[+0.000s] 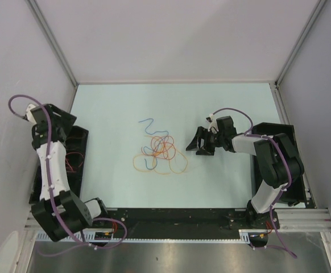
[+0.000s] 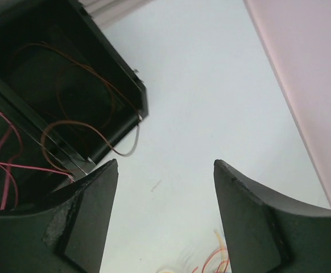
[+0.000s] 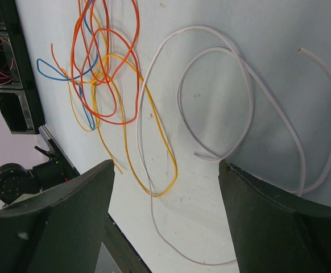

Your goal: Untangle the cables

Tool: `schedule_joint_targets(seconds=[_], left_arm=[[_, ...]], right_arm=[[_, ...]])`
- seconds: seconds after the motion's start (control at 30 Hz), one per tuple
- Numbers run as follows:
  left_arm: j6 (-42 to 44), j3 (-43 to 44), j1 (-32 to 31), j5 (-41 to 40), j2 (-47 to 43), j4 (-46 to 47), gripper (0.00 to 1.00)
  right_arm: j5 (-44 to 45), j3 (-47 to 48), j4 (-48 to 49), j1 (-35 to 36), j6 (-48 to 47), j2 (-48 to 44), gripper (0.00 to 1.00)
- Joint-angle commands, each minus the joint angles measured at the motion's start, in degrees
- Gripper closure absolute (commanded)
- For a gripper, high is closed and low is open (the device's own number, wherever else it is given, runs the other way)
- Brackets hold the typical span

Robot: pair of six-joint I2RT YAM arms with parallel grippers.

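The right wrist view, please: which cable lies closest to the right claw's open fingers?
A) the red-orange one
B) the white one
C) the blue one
B: the white cable loops down to the gap of the open right claw, while the blue cable and the red-orange cable lie farther off in the tangle.

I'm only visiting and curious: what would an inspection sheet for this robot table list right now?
Surface: pale matte table.
Job's things: tangle of thin wires mid-table; orange wire, blue wire and yellow wire interlaced, white cable crossing the yellow.
Clutter: black tray at left, holding loose pink and brown wires.
Grippers: left gripper open, empty, near the tray; right gripper open, empty, beside the tangle.
Cables: purple hoses along both arms.
Surroundings: plain grey walls on three sides.
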Motion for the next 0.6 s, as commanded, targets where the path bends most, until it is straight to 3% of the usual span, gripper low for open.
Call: schedule_joint_targets(seconds=[0.0,0.3,0.57], left_arm=[[3.5,-3.1,-6.8,-1.7,-5.7,3.4,0.27],[7.6,-3.6,-28.2,0.2,-2.0,4.3,0.26],[13.3,-2.3,-41.4,4.2,9.8,3.6,0.31]], right_arm=[[2.2,-0.3,-1.4,0.0,-1.7,1.3,0.20],[2.9,-0.6,-1.0,0.0,-1.2,1.1,0.20],[3.7,-0.7,-1.2,0.2,-0.9,0.8,0.20]])
